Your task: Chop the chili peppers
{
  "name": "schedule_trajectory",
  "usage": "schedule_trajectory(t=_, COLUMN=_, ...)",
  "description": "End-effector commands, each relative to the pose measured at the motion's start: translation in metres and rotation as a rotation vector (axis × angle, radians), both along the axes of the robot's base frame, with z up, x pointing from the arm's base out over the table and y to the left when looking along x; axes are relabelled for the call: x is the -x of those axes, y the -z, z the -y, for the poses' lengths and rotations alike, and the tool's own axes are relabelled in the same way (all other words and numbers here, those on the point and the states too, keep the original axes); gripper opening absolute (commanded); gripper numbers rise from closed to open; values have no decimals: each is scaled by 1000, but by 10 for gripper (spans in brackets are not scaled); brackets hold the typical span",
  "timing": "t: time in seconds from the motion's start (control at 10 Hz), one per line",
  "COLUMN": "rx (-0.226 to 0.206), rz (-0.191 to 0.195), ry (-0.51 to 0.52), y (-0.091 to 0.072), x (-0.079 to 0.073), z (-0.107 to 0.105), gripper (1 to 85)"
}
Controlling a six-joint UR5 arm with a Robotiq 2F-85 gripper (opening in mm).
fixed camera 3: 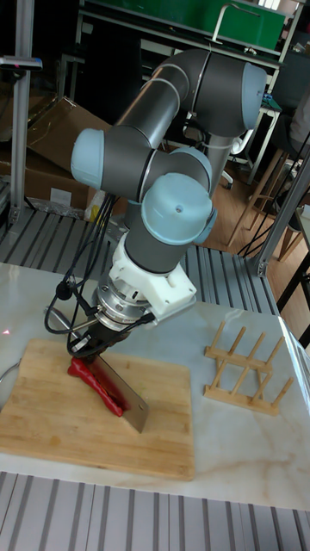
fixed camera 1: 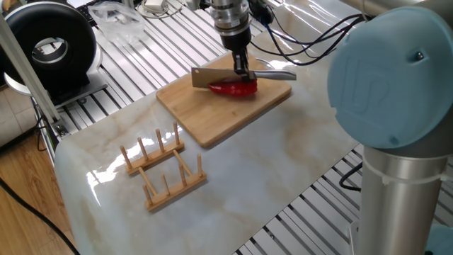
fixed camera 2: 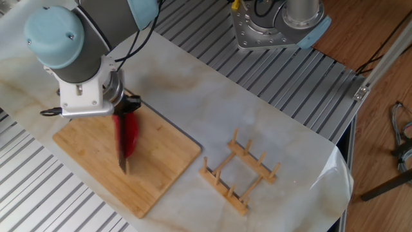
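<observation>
A glossy red chili pepper [fixed camera 1: 238, 89] [fixed camera 2: 132, 134] [fixed camera 3: 93, 381] lies on the bamboo cutting board [fixed camera 1: 212, 117] [fixed camera 2: 158, 174] [fixed camera 3: 60, 426]. My gripper [fixed camera 1: 243, 68] [fixed camera 2: 122, 106] [fixed camera 3: 93, 344] is shut on a steel cleaver [fixed camera 1: 212, 77] [fixed camera 2: 120, 147] [fixed camera 3: 126, 394] at the handle end. The blade stands edge-down along the chili, on or just above it; contact cannot be told. The chili's near side is partly hidden by the blade in one fixed view.
A wooden peg rack [fixed camera 1: 163, 168] [fixed camera 2: 239, 173] [fixed camera 3: 245, 370] stands on the marble tabletop beside the board. A black round device [fixed camera 1: 53, 44] and a plastic bag [fixed camera 1: 117, 18] sit at the far side. My own base [fixed camera 2: 277, 26] stands at the table's edge.
</observation>
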State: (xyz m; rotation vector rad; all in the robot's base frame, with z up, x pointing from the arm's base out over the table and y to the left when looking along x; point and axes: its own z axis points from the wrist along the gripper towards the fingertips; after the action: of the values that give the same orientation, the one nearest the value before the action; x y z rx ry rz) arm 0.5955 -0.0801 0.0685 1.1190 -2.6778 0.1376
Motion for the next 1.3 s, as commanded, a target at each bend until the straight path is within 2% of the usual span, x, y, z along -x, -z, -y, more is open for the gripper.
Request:
schedule_trajectory(t=0.0, rx=0, rz=21, ry=-3, y=1, x=-6, z=2, gripper=13)
schedule_trajectory(t=0.5, rx=-18, rz=37, ry=-13, y=6, x=-9, z=2, gripper=13)
schedule_trajectory(t=0.9, rx=14, rz=17, ry=-28, y=-3, x=-2, z=18, gripper=13)
schedule_trajectory(t=1.2, rx=-23, rz=26, ry=-43, y=9, x=3, z=24, gripper=13)
